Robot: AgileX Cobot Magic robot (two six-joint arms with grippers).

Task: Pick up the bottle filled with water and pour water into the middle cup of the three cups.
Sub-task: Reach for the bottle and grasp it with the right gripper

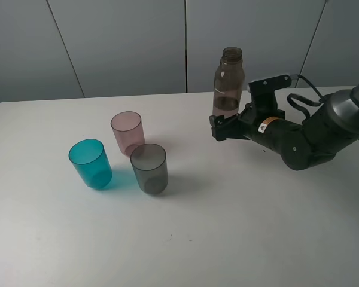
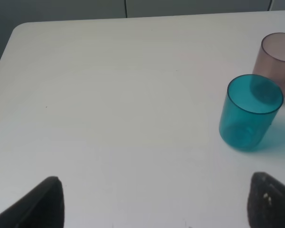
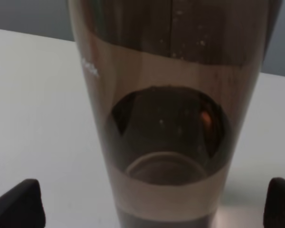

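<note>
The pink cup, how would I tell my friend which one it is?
Find the white table and the tall bottle standing on it. To the bottle's left in the high view, the teal cup, the dark grey cup and the pink cup stand close together. The pink cup is the back one, nearest the wall, and the only pale rosy one.

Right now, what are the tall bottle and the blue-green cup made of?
The bottle looks like smoky brown plastic, smooth and see-through: the wall shows through it. The teal cup looks like glossy tinted plastic too, since the table shows through. Glass can't be ruled out.
</note>
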